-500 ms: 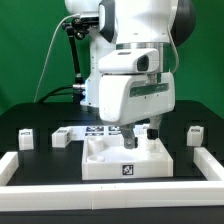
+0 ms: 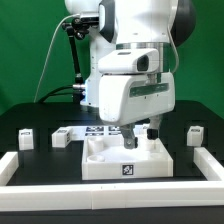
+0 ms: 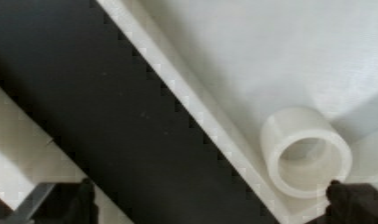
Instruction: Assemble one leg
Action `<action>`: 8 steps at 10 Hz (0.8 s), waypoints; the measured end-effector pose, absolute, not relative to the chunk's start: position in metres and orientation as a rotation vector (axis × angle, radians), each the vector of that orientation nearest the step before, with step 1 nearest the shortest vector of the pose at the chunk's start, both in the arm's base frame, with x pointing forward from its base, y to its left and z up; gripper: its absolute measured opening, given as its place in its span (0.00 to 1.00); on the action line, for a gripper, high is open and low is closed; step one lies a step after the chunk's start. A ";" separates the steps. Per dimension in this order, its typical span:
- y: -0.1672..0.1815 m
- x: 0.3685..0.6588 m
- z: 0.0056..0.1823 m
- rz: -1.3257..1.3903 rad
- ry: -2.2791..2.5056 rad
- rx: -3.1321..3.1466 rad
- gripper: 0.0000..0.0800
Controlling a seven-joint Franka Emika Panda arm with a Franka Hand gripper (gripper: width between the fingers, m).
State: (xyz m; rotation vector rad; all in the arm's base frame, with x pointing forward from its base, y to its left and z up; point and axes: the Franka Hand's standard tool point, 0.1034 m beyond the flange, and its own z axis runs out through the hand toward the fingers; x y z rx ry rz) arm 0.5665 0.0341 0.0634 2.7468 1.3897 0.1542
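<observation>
Exterior view: the white Panda arm (image 2: 135,70) bends low over the black table (image 2: 40,158). Its gripper (image 2: 140,138) is down at the large flat white recessed panel (image 2: 100,165), which lies at the middle of the tabletop's front edge. A low white rail (image 2: 110,192) fences the tabletop along the front and both side edges, and every loose part lies inside it. Three small tagged posts sit clear of the panel. One (image 2: 27,138) is by the edge on the exterior view's left, a second (image 2: 62,138) lies between it and the panel, and a third (image 2: 193,135) is by the edge on the exterior view's right. The marker board (image 2: 93,130) lies flat behind the panel, toward the rear edge.

Wrist view, close in: a socket (image 3: 310,155) shows as a short white hollow tube built into the panel's corner, near where the panel meets the dark table (image 3: 115,130). The dark fingertips (image 3: 58,203) are set wide apart and grip nothing, and the socket lies just beside one of them. Whether a leg sits in one of the panel's recesses cannot be told. From outside, the arm hides part of the panel.
</observation>
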 end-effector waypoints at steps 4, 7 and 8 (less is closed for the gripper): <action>0.027 0.558 0.058 0.122 1.624 2.615 0.81; 0.028 0.544 0.051 -0.005 1.810 2.528 0.81; 0.028 0.544 0.051 -0.002 1.807 2.529 0.81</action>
